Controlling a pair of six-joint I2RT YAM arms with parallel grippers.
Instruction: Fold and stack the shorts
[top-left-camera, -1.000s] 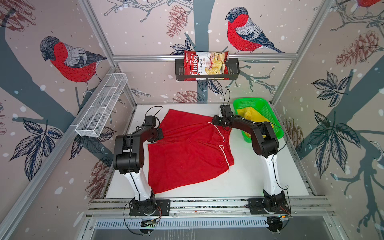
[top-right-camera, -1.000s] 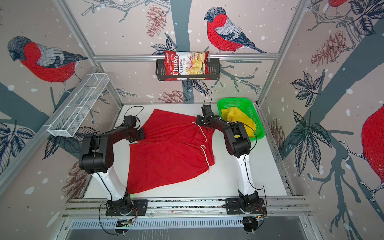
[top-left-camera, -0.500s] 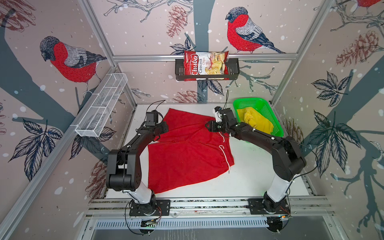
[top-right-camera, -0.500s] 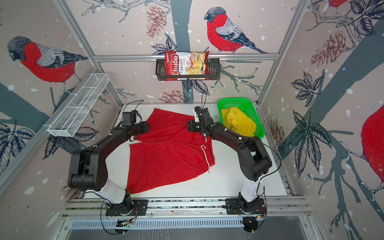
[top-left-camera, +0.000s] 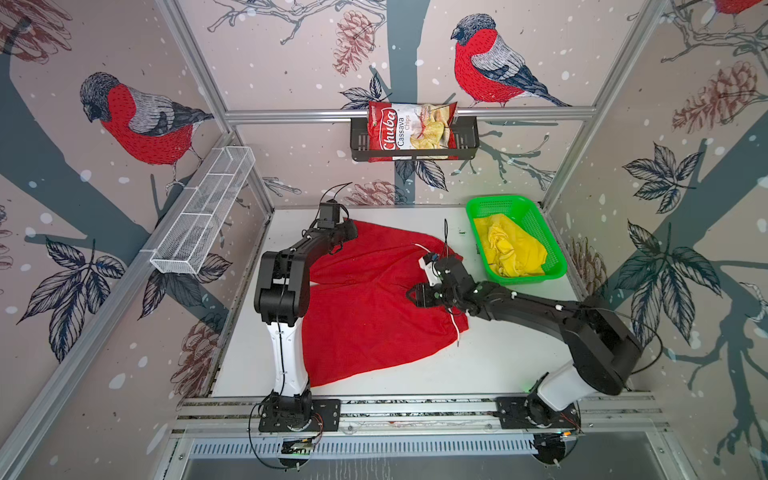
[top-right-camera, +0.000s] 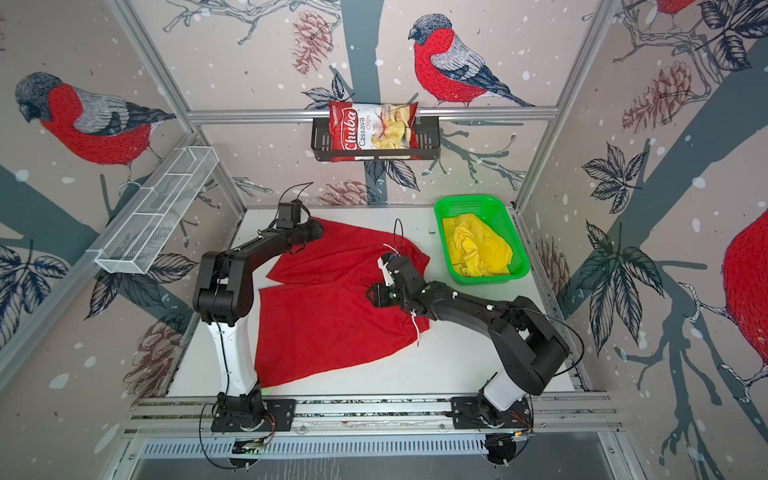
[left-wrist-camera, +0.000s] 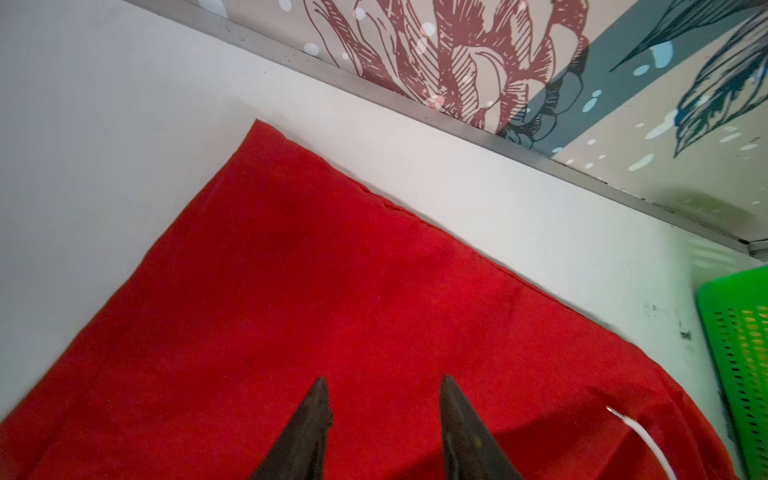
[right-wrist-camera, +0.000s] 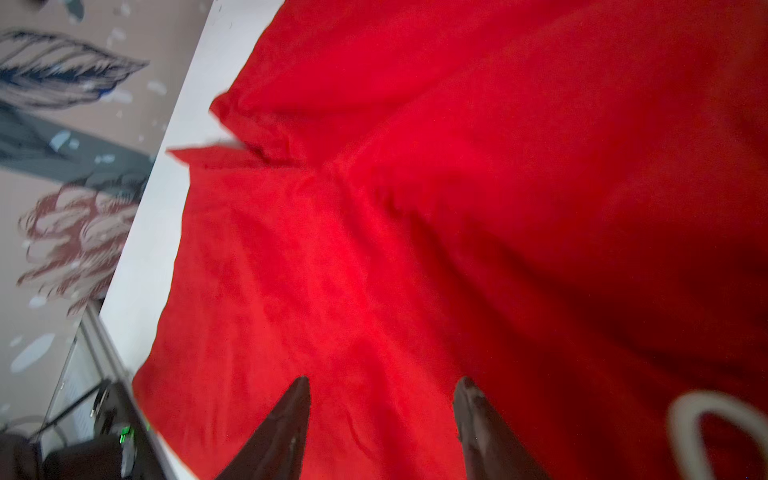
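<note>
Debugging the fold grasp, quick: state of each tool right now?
Left tool: open, nothing held, over the red shorts.
Right tool: open, nothing held, also over the red shorts.

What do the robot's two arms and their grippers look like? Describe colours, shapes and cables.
The left arm and the right arm both have chunky black joints and links above a white lower segment. Thin black cables loop off the wrists. The left gripper and right gripper each end in two dark, pointed fingers.
</note>
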